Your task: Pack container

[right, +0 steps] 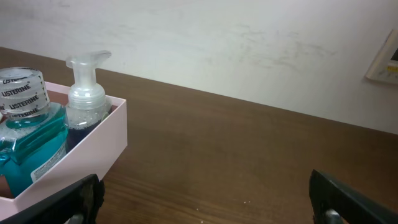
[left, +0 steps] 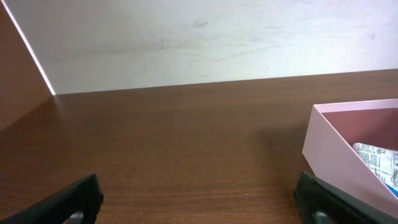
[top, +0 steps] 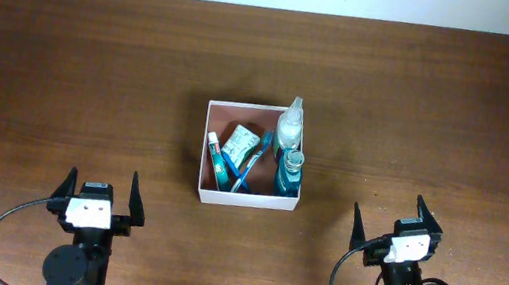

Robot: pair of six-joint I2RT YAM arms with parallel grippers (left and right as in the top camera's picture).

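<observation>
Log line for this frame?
container: holds toiletries | left gripper: jaws open, empty | right gripper: jaws open, empty | both apart from container

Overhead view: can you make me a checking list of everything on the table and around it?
Surface: brown wooden table.
Job's things: white-walled container mid-table, holding a Listerine mouthwash bottle, a clear pump bottle, a toothpaste tube, a blue toothbrush and a green-and-white packet.
Clutter: nothing seen.
Grippers: left gripper and right gripper are both open and empty, at the near edge, apart from the container.
Cables: left cable and right cable, both black, curve beside the arm bases.
Surroundings: white wall behind the table; a pale wall fitting to the right.
</observation>
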